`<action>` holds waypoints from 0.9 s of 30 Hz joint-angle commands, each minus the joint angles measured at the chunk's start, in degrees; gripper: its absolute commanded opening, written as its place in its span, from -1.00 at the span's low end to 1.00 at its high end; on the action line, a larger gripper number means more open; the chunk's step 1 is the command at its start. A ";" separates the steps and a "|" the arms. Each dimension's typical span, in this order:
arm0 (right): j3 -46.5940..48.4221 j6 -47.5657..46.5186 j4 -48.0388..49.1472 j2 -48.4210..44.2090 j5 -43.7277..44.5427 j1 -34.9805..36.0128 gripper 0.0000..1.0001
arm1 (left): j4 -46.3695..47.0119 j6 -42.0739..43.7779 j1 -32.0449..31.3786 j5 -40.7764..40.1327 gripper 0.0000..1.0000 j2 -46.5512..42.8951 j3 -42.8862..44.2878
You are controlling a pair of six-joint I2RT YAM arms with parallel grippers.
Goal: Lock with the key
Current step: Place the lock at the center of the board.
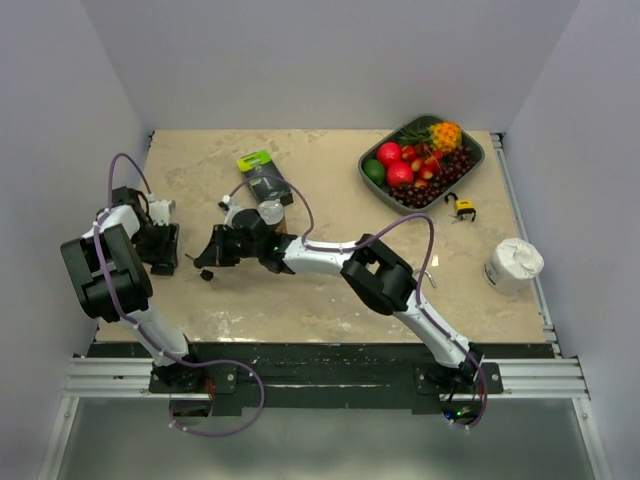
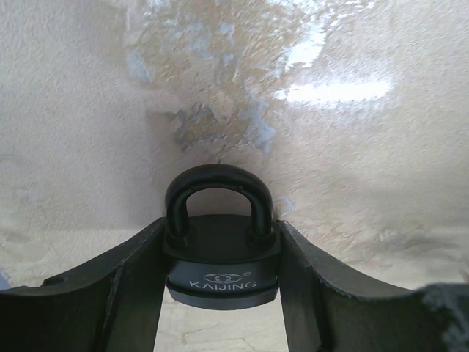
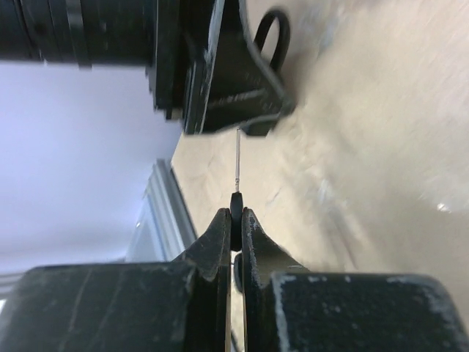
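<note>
A black padlock [image 2: 220,268] marked KAIJING, its shackle [image 2: 218,183] pointing away, is clamped between my left gripper's [image 2: 221,229] fingers [image 2: 139,271] just above the table. My right gripper [image 3: 236,217] is shut on the black head of a key [image 3: 236,211]. The key's thin metal blade [image 3: 237,158] shows edge-on and points at the padlock's body [image 3: 242,88], with its tip just below it. In the top view the left gripper [image 1: 160,245] is at the table's left side and the right gripper [image 1: 210,255] reaches across to just right of it.
A dark tray of fruit [image 1: 478,150] stands at the back right, with a small yellow and black object [image 1: 462,207] in front of it. A white roll [image 1: 513,263] stands at the right edge. A black pouch with a green label [image 1: 262,178] lies behind the right wrist.
</note>
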 commanded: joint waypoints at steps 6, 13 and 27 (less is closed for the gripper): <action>3.95 6.58 1.03 3.44 -3.27 0.99 -1.00 | -0.06 -1.82 -0.61 6.80 -1.00 2.06 0.72; 7.83 9.92 -2.14 7.94 -1.60 -0.24 -1.00 | -0.41 -1.47 -0.69 6.80 -1.00 1.19 0.28; 15.12 8.60 -3.98 11.54 2.45 -1.48 -1.00 | -1.21 -0.59 -1.22 6.54 -1.00 1.18 -0.60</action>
